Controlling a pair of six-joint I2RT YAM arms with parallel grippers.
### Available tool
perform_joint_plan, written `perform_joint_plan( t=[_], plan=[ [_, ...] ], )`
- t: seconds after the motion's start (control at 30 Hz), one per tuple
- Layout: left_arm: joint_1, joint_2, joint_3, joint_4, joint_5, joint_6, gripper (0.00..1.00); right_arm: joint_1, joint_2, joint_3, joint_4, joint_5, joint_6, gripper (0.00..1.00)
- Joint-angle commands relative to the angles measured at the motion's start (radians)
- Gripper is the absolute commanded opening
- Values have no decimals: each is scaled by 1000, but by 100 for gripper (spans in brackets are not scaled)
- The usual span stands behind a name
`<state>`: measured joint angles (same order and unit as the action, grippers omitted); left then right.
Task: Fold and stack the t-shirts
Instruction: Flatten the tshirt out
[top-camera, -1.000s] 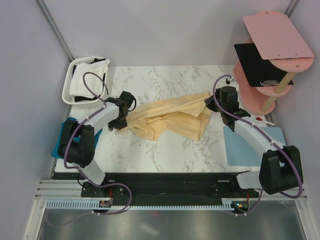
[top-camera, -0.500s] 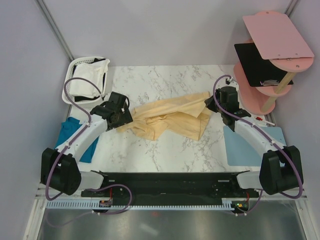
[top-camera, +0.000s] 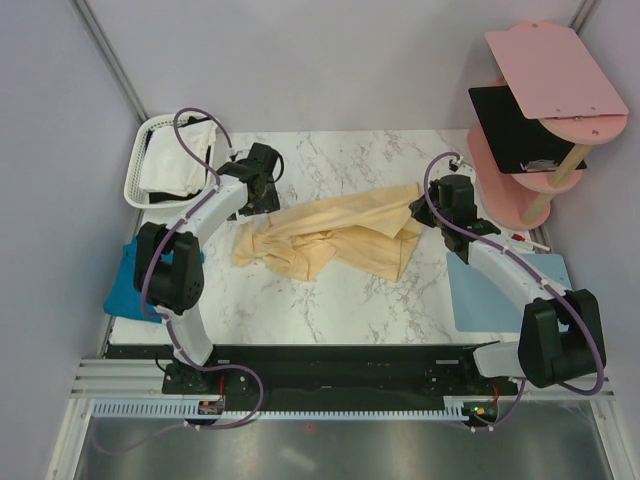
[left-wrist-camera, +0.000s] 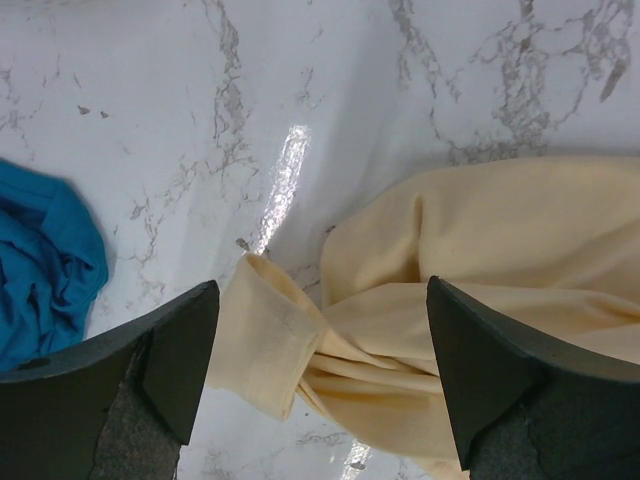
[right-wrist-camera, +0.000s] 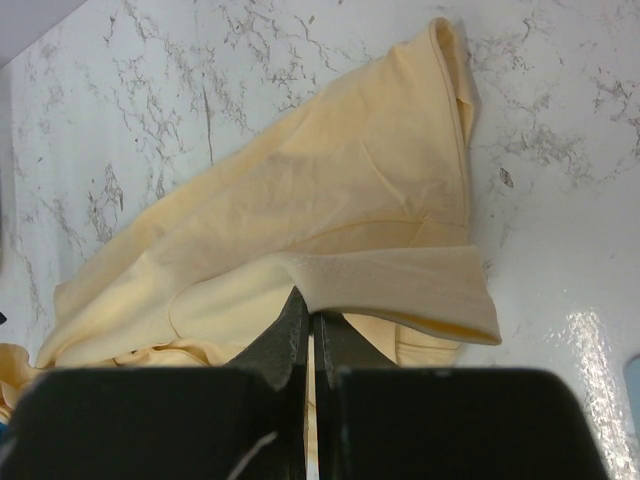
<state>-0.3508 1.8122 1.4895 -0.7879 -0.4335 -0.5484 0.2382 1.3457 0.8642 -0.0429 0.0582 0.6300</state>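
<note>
**While right gripper pinches, left gripper hangs open**

Crumpled on the table, the pale yellow-cream t-shirt has its right edge clamped in the right gripper. The left gripper hovers over its left sleeve, jaws apart.

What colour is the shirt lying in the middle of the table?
The shirt is plain pale yellow-cream, clearest in the right wrist view.

Crumpled shirt across the middle of the table, left gripper over its left end, right gripper pinching its right end, basket at the far left corner holding a second shirt, third shirt at the left edge, mat near right, shelf stand behind it.
</note>
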Motion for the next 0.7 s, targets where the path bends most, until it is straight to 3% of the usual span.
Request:
perform_joint_plan(
  t=[0.0, 0.5, 0.6, 0.63, 0.67],
  plan=[
    [3, 1, 31, -71, -82, 22, 90, -4, 16, 2, 14, 17, -19, 0],
    [15, 53, 5, -91, -90, 11, 84, -4, 50, -7, 28, 17, -10, 0],
    [16, 65, -1, -89, -76, 11, 63, -2, 53, -7, 29, 12, -10, 0],
    [16, 67, -2, -91, -71, 10, 37, -2, 55, -5, 31, 9, -10, 0],
    [15, 68, -3, -93, -71, 10, 24, -4, 55, -2, 32, 8, -10, 0]
  ],
)
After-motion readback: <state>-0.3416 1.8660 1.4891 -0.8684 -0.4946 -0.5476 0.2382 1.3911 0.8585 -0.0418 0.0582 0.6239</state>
